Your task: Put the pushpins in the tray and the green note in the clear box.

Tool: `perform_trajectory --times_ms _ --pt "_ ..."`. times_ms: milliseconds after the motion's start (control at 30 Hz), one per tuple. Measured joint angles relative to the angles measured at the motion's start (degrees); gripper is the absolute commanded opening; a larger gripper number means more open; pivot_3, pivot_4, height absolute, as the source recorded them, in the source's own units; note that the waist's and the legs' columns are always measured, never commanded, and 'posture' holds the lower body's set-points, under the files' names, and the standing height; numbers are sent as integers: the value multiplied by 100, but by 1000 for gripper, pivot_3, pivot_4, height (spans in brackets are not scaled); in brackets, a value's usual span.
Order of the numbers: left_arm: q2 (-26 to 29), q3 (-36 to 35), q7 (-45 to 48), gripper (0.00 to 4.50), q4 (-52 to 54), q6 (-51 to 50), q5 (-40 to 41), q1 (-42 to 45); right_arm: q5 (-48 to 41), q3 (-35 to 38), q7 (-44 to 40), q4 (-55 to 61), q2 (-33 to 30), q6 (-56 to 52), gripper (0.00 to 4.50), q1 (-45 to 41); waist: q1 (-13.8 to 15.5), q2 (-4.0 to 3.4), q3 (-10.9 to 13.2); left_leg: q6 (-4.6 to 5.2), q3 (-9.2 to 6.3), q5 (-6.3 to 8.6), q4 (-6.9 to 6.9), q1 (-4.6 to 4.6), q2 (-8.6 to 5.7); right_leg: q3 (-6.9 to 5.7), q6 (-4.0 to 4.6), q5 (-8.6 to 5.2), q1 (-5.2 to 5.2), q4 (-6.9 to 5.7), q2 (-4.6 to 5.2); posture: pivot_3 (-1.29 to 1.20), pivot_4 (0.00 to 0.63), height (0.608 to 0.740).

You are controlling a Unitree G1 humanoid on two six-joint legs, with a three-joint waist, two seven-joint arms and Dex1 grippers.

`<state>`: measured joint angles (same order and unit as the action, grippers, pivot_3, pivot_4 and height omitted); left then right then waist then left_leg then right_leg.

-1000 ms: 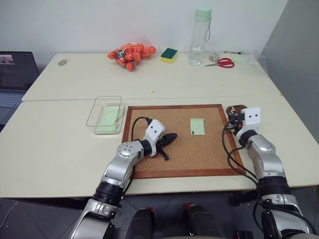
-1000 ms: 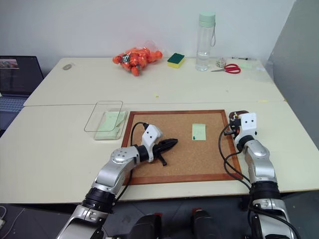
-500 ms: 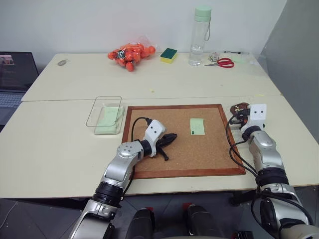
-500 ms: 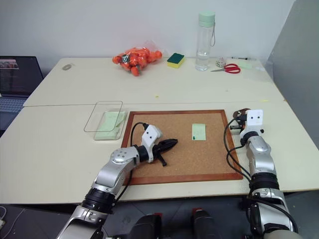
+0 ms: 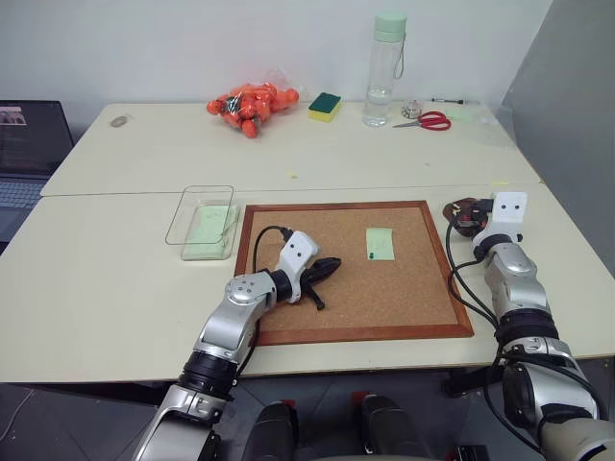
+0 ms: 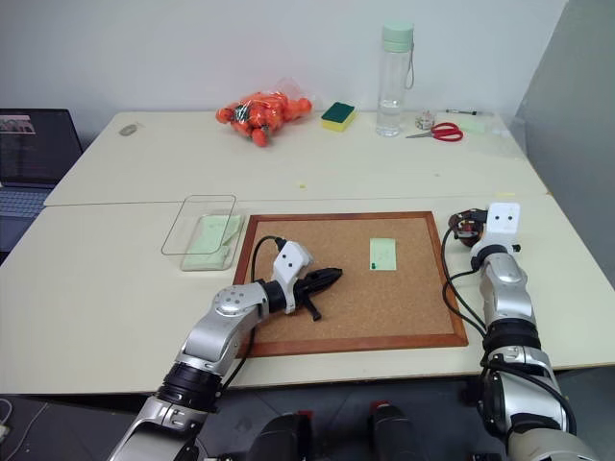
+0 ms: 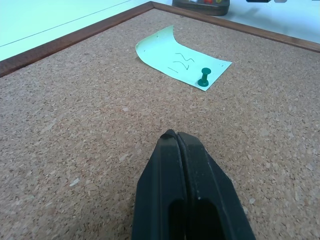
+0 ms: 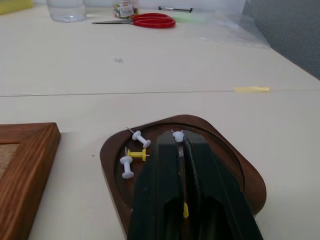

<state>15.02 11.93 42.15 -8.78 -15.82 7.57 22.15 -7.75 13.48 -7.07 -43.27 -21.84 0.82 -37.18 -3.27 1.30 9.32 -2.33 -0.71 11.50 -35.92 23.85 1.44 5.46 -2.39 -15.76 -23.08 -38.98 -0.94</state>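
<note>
The green note (image 5: pixel 381 243) lies on the cork board (image 5: pixel 384 303) with a dark green pushpin (image 7: pixel 203 77) standing in its corner. My left gripper (image 5: pixel 336 261) rests shut and empty on the cork, a hand's width left of the note. The dark reddish-brown tray (image 8: pixel 107 155) sits off the board's far right corner. It holds a yellow pushpin (image 8: pixel 136 155) and white pins (image 8: pixel 140 138). My right gripper (image 8: pixel 179 137) hangs level over the tray, its fingers a narrow slit apart with a small yellow bit showing in the slit. The clear box (image 5: pixel 184 213), left of the board, has a pale green slip inside.
At the table's far side stand a clear bottle (image 5: pixel 387 67), red scissors (image 5: pixel 428 121), a green-and-yellow sponge (image 5: pixel 325 106) and a bag of orange things (image 5: pixel 252 104). A laptop (image 5: pixel 29 144) is at the far left.
My right gripper has moved right and farther from me, from the board's right edge to over the tray. The left arm has stayed still.
</note>
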Motion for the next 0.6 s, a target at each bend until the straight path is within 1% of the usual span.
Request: perform_trajectory --times_ms 200,233,467,600 --pt "8 0 -1 0 13 -2 0 -9 -3 8 -2 -100 -19 9 2579 -25 -1 -1 0 0 1 0 0 0 0 0 0 0 0 0 0 0 150 740" --pt "8 0 -2 0 14 -2 -1 -11 -1 8 -2 -101 -19 12 2742 -25 -1 -1 0 0 1 0 0 0 0 1 0 0 0 0 0 0 150 740" --pt "8 0 -4 0 17 -2 -1 -13 28 8 76 -101 -28 35 4290 -25 -1 -1 -1 0 0 0 0 0 1 0 0 0 0 0 0 0 150 740" --pt "9 0 -4 0 16 -2 -1 -13 100 -12 99 -58 -58 120 4290 -10 -1 -1 0 0 1 0 0 -1 0 1 0 0 0 0 0 0 150 740"
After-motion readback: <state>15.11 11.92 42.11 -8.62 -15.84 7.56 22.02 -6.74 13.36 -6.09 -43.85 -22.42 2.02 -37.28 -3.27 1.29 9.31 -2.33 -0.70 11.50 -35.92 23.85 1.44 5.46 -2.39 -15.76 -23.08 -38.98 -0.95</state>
